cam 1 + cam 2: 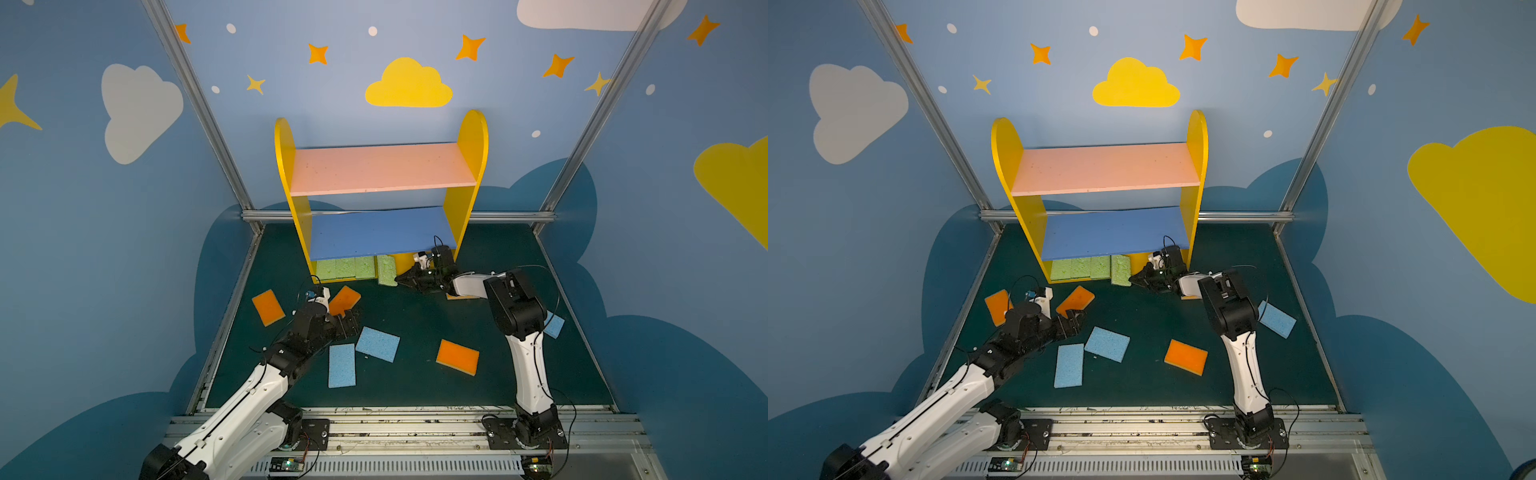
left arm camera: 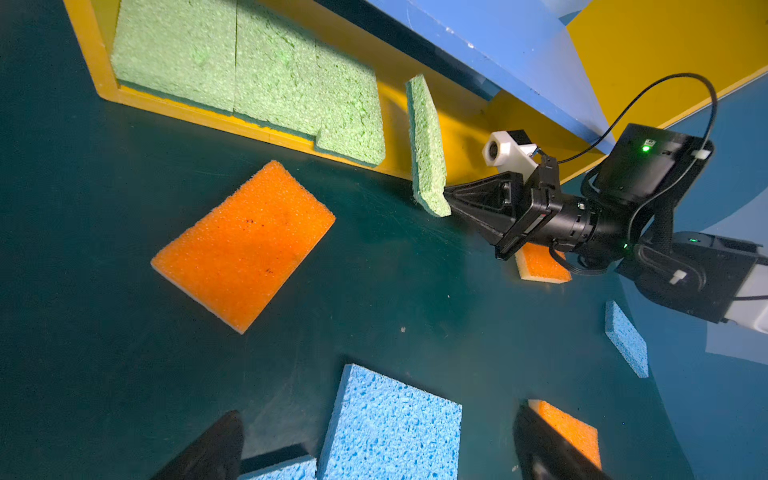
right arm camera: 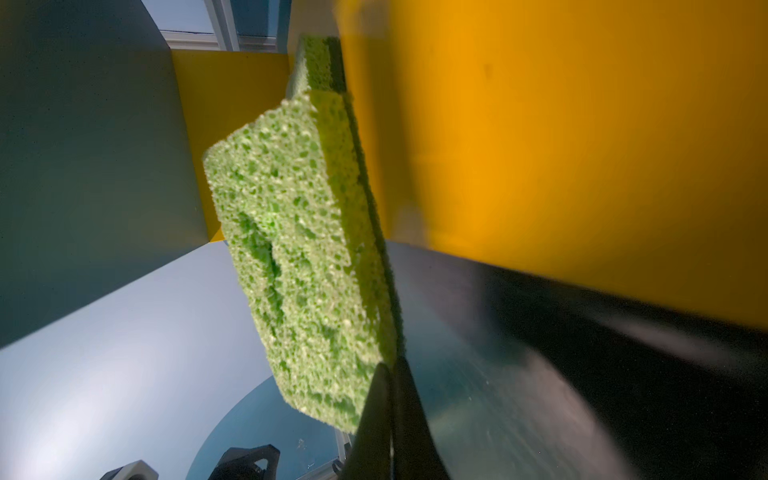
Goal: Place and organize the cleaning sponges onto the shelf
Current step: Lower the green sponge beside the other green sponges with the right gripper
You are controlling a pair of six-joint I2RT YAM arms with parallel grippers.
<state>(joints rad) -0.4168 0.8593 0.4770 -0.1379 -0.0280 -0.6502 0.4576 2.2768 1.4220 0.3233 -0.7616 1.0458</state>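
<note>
Beside shelf (image 1: 471, 166), closed right end effector (image 2: 451, 201) touches green sponge (image 2: 426, 145), on edge in left wrist view; left end effector (image 1: 352, 322) gaping.

Pink board (image 1: 382, 168) and blue board (image 1: 380, 232) bare, bottom tier (image 1: 404, 261) right end seemingly open, green sponges (image 1: 345, 268) filling its left.

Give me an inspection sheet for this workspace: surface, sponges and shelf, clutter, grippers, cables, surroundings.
Surface: dark green mat.
Job's things: shelf; three green sponges flat on its bottom board, fourth green sponge on edge at the front; four orange sponges and three blue sponges loose on the mat.
Clutter: nothing seen.
Grippers: left gripper open, near one orange sponge; right gripper shut, tip against the fourth green sponge.
Cables: black loops at both wrists.
Surroundings: blue painted walls, aluminium frame posts.
</note>
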